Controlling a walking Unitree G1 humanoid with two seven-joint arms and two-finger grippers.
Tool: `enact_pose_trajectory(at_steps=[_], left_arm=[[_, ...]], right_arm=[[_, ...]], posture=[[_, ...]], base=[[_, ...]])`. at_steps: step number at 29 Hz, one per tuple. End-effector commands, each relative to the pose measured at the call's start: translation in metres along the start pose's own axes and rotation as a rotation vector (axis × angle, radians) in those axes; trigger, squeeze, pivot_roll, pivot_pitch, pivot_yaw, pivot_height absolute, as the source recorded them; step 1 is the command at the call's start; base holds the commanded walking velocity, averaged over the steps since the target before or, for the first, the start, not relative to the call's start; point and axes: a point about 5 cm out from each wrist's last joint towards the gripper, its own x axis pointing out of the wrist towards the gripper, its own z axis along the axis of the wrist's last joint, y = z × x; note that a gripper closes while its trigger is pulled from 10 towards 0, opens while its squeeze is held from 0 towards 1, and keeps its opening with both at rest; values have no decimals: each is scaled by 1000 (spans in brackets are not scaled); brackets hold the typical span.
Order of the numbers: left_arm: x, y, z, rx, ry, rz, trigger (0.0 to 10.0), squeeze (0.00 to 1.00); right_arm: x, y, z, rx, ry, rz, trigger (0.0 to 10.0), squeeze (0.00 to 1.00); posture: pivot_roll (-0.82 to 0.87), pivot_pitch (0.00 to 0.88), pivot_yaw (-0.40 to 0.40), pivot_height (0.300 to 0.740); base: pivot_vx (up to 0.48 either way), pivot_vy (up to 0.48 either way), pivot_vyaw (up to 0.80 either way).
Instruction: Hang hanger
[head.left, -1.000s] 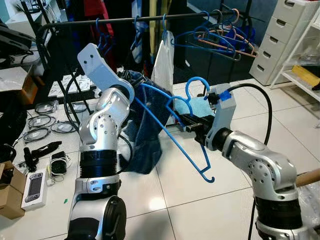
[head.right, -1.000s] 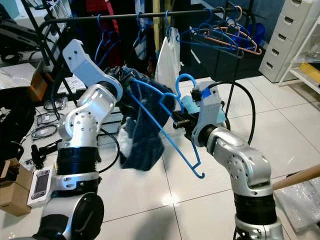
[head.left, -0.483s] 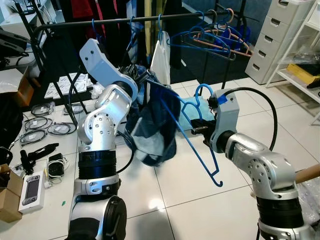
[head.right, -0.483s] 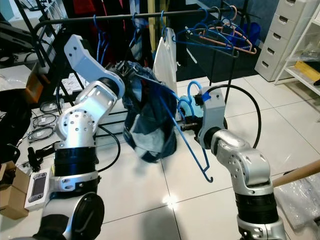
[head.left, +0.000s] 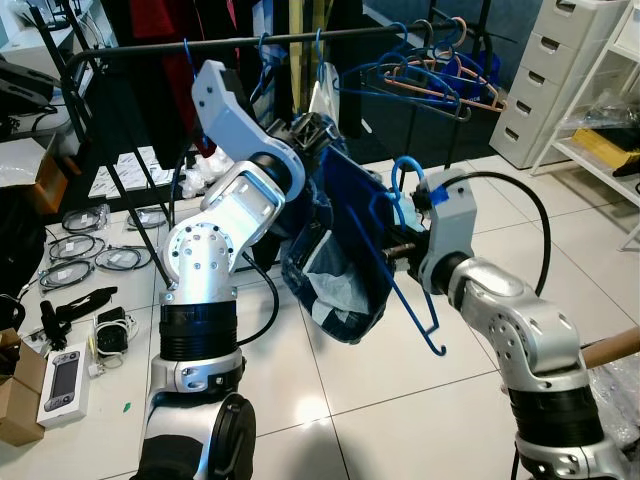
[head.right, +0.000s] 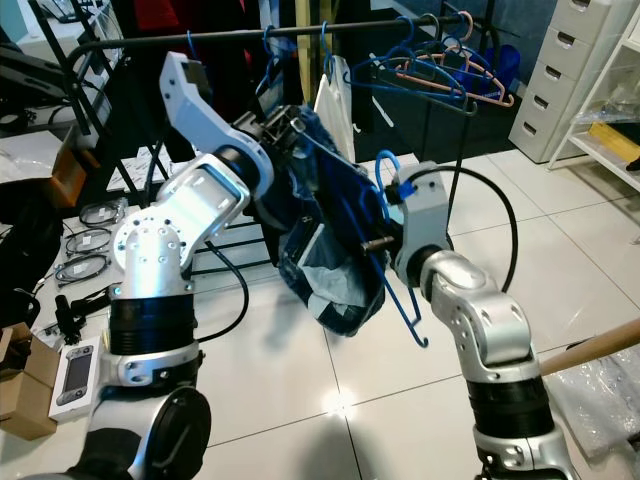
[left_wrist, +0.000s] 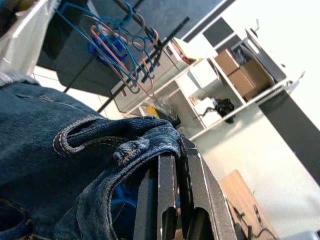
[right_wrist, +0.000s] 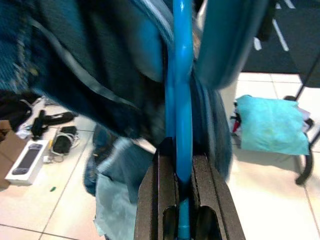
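Note:
A blue plastic hanger hangs tilted in front of me, its hook up, with a dark denim garment draped over it. My right gripper is shut on the hanger just below the hook; the wrist view has the blue bar clamped at the gripper. My left gripper is raised close under the black clothes rail and is shut on a folded denim edge, seen at the gripper.
Several blue and pink hangers and a white plastic bag hang on the rail. White drawers stand at the right. Cables and a boxed device lie on the left floor. A teal cloth lies behind.
My left arm has lifted the denim up toward the rail. The hanger now hangs steeper in my right gripper, with the garment bunched against it.

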Motion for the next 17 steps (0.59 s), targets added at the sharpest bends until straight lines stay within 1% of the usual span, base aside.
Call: enact_pose_trajectory(at_steps=[1, 5, 6, 7, 8, 9, 10, 11, 12, 13, 15, 16, 17], left_arm=[[2, -35, -48, -218, 95, -124, 10000, 0], [1, -34, -50, -207, 100, -121, 10000, 0], [0, -32, -52, -194, 110, -116, 10000, 0], [-1, -30, -54, -158, 116, -109, 10000, 0], [-1, -30, -54, -158, 116, -109, 10000, 0], [-2, -28, -58, -144, 149, -121, 10000, 4], [-2, -28, -58, -144, 149, -121, 10000, 4], [-4, -28, -62, -141, 179, -134, 10000, 1000], [-4, -28, -62, -141, 179, -134, 10000, 1000], [-7, -29, -67, -131, 215, -170, 10000, 1000], [-7, -29, -67, -131, 215, -170, 10000, 1000], [-11, -29, -70, -93, 245, -201, 10000, 1000], [-11, -29, -70, -93, 245, -201, 10000, 1000]], right_arm=[[3, 2, 2, -11, -15, 14, 10000, 0], [5, 4, 4, -17, -18, 19, 10000, 0], [6, 6, 5, -24, -24, 27, 10000, 0], [8, 8, 6, -31, -33, 39, 10000, 0], [8, 8, 6, -31, -33, 39, 10000, 0], [9, 11, 9, -34, -47, 53, 10000, 0], [9, 11, 9, -34, -47, 53, 10000, 0], [10, 14, 11, -38, -65, 65, 10000, 0], [10, 14, 11, -38, -65, 65, 10000, 0], [11, 15, 14, -40, -81, 71, 10000, 0], [11, 15, 14, -40, -81, 71, 10000, 0], [11, 15, 17, -40, -100, 72, 10000, 0], [11, 15, 17, -40, -100, 72, 10000, 0]], posture=[[-78, 94, 38, 740], [-78, 94, 38, 740], [-78, 94, 38, 740], [-78, 94, 38, 740], [-78, 94, 38, 740], [-75, 95, 36, 740], [-75, 95, 36, 740], [-75, 95, 36, 740], [-75, 95, 36, 740], [-75, 96, 35, 740], [-75, 96, 35, 740], [-76, 100, 36, 740], [-76, 100, 36, 740]], base=[[0, 0, 0], [0, 0, 0], [0, 0, 0], [0, 0, 0], [0, 0, 0], [0, 0, 0], [0, 0, 0], [0, 0, 0], [0, 0, 0], [0, 0, 0], [0, 0, 0], [0, 0, 0], [0, 0, 0]])
